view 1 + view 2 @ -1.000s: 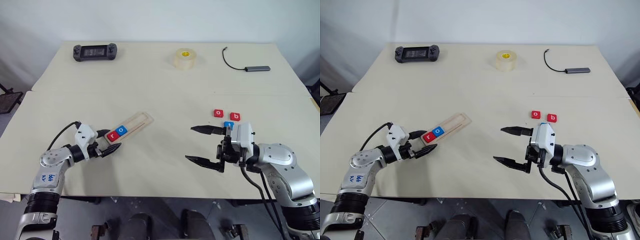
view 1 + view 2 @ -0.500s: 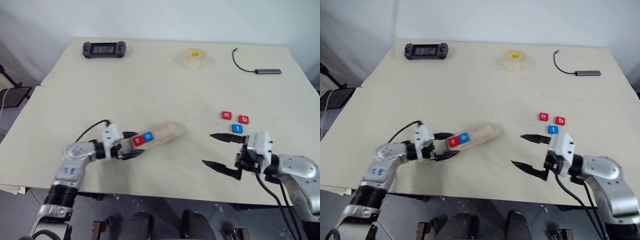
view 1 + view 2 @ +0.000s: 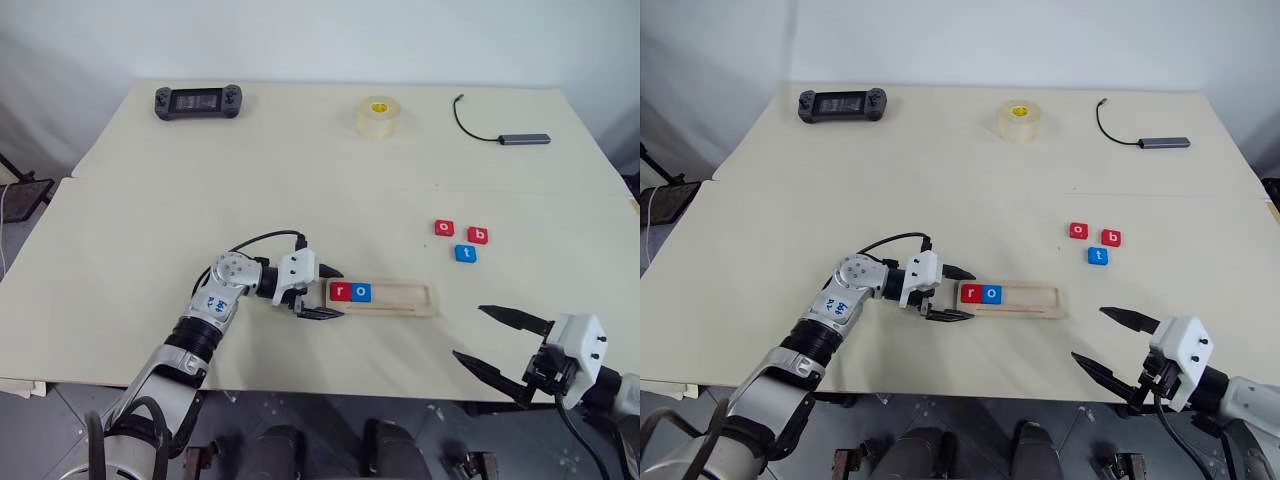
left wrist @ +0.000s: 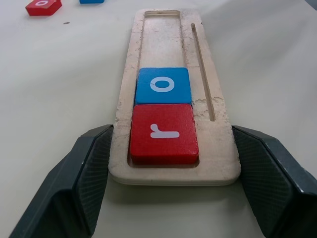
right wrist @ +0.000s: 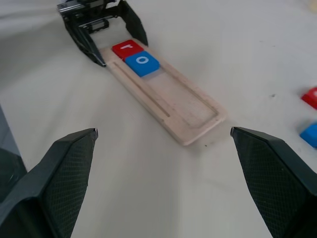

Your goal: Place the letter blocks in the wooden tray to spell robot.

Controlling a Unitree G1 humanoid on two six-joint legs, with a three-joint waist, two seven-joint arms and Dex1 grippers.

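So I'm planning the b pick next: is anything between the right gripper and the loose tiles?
Nothing visible. The right gripper hangs open near the table's front edge, and bare tabletop lies between it and the red b, red o and blue t. The wooden tray sits off to its left.

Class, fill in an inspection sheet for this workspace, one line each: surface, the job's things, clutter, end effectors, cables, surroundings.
Surface: pale table, made of two joined tops.
Job's things: wooden tray holds red r and blue o at its left end; red o, red b and blue t lie loose on the table beyond it.
Clutter: tape roll, handheld game console, both at the far edge.
End effectors: left end effector straddles the tray's left end, fingers at its sides; right end effector open, empty.
Cables: adapter with black cable, far right.
Surroundings: white wall behind, grey floor below.
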